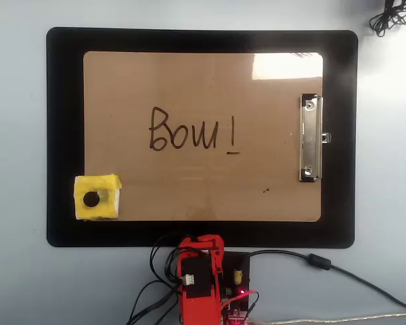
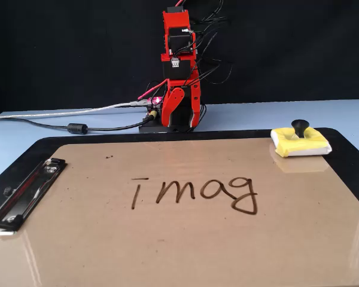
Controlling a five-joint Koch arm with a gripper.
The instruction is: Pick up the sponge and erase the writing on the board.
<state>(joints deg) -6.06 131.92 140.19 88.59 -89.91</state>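
Arm is sitting folded upright at its base, at about 6 o'clock off the board (image 1: 203, 74) in the overhead view; nothing is being carried and no contact is being made, so the step in hand reads as the very start: the reach for the sponge is not yet begun. Gripper (image 2: 180, 115) is pointing down just above the base in the fixed view, jaws close together with nothing between them; narrow, by my reading, though the overhead view is showing only the arm's top (image 1: 201, 271) and is not helping. Sponge (image 1: 97, 197) is lying at roughly 8 o'clock from the board's centre in the overhead view, straddling the board's corner and overhanging onto the black mat (image 1: 64, 101); a dark knob is standing up from its hole in the fixed view (image 2: 301, 141). The writing (image 1: 193, 130) is sitting whole near the board's middle, well apart from the sponge, with the metal clip (image 1: 310, 139) at 3 o'clock. Judgement: the next move is calling for the arm to unfold, swing toward 9–10 o'clock from its base, spread the jaws, and descend over the sponge. The knob looks a likely handle. After that, a sweep toward the letters.
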